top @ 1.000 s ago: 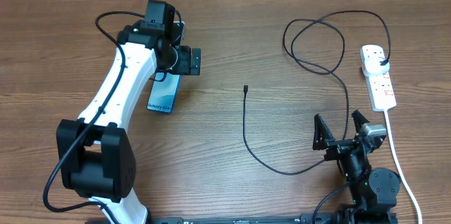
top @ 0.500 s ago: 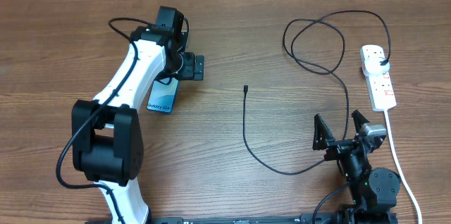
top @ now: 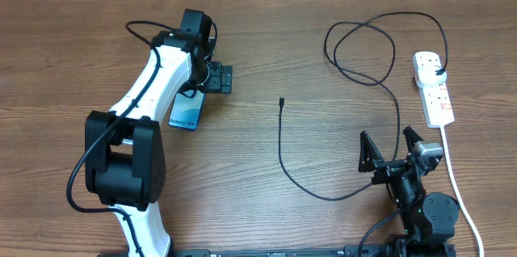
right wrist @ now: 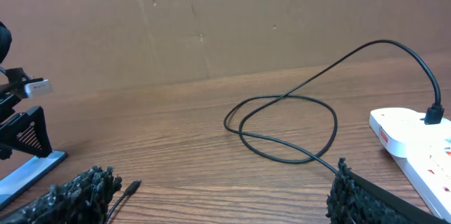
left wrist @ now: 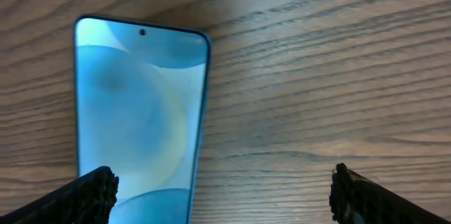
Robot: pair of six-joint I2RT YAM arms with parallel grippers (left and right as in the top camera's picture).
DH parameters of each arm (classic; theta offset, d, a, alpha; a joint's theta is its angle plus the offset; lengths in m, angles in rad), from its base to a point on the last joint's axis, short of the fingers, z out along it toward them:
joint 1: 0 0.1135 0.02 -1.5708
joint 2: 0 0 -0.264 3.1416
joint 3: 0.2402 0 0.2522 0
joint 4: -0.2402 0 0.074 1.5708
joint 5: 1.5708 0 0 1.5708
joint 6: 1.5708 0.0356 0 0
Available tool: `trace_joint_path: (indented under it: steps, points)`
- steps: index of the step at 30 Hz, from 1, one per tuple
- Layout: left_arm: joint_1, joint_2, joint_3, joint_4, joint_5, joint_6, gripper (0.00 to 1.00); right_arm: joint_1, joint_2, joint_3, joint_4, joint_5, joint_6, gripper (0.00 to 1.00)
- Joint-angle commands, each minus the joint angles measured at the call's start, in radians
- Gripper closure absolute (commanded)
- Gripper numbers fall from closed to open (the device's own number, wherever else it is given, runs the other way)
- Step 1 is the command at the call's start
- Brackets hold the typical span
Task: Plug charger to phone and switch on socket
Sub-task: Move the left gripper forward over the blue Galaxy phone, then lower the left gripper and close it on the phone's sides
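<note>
A slim phone (left wrist: pixel 137 118) with a lit, pale blue screen lies flat on a brown wood-grain counter (left wrist: pixel 317 76), at the left of the view. The left gripper (left wrist: pixel 222 196) has its jaws spread wide, and its black textured fingertips (left wrist: pixel 84 196) show in both bottom corners.

"Galaxy S24" on the phone (top: pixel 184 116)

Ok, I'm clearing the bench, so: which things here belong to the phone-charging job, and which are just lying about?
For the job: phone, charger, socket, left gripper open by the phone, right gripper open.
Lying about: nothing loose; only the table and the cardboard wall behind.
</note>
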Motion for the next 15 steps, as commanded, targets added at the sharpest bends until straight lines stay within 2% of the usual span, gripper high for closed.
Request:
trace_joint_path:
  steps: [1,15]
  points:
    - [-0.006,0.017,0.020,-0.014,-0.081,-0.017,0.00,0.005,-0.008,0.000,0.006,0.011,-0.002,0.00]
    - [0.002,0.025,0.020,-0.038,-0.125,0.002,0.00,0.005,-0.008,0.000,0.006,0.010,-0.002,0.00]
